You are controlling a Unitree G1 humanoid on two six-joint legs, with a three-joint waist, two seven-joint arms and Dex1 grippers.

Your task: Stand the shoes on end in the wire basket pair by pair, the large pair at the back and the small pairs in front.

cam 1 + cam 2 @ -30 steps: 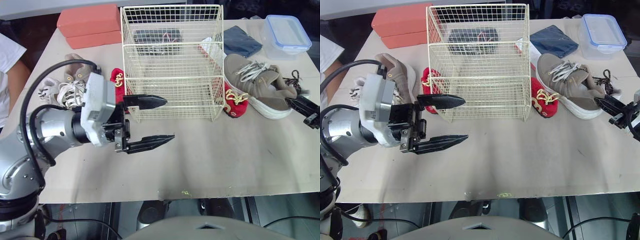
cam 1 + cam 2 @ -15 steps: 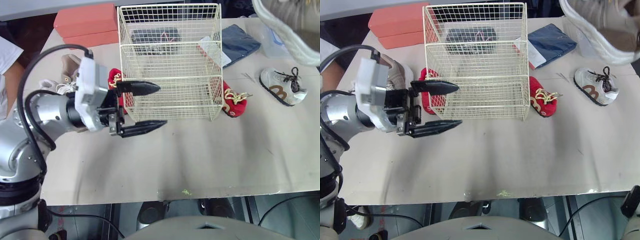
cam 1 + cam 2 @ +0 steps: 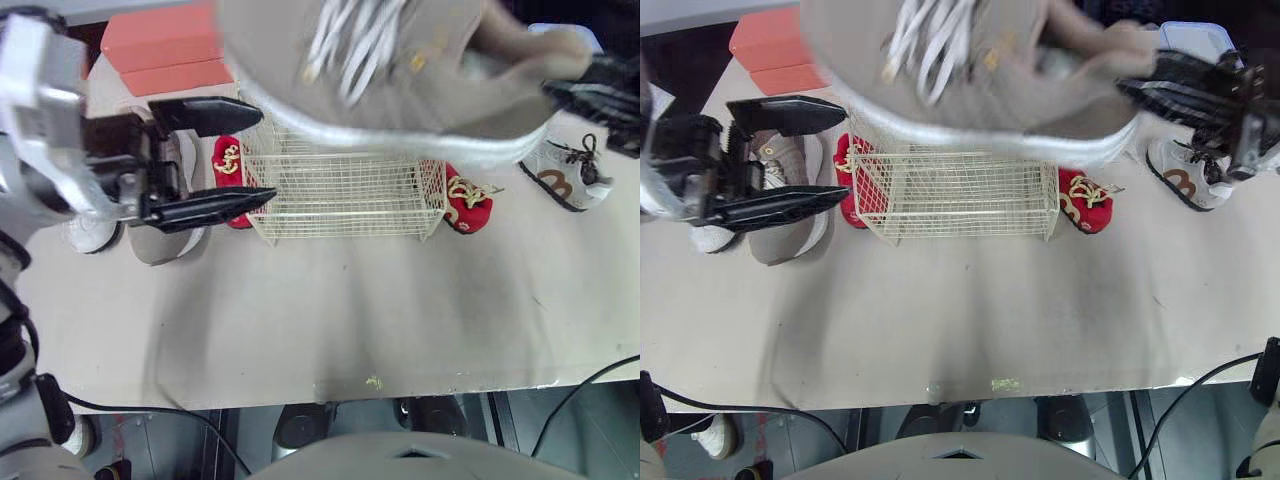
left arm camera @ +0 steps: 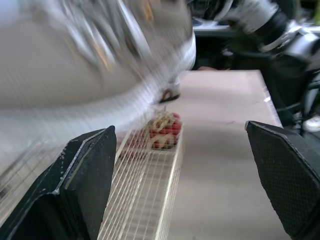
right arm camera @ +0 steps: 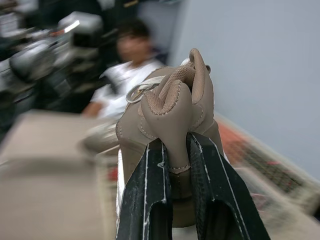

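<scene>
Right gripper [image 5: 175, 145] is clamped on the large taupe shoe [image 3: 400, 70], w/ the padded heel back pinched btwn both fingers. The shoe hangs in the air over the wire basket [image 3: 345, 195], close under the head cam, toe toward the robot's left. Left gripper [image 3: 265, 152] is spread wide and empty, hovering just left of the basket above the second taupe shoe [image 3: 790, 215], which lies on the table.

Handling, as a judgement: prob. light for its size, w/ a soft knit upper and foam sole. The heel back looks like the firmest part, so it's the sensible place to grip. Held at one end, the long toe can sag or swing. The collar also squashes, so the hold may creep. Loose laces could snag on the wire going in. A heel grip suits lowering it toe-down at the back.

Views: the right wrist view gives the pinch itself, fingers tight either side of the heel tab, plus a blurred person [image 5: 132, 50] beyond the table. The head views give the layout instead: red small shoes left [image 3: 228, 160] and right [image 3: 470, 205] against the basket's sides, and a white-brown small shoe [image 3: 562, 175] further right. The left wrist view looks along the basket's front rim, big shoe overhead. Basket contents are hidden by the raised shoe, so can't tell.
</scene>
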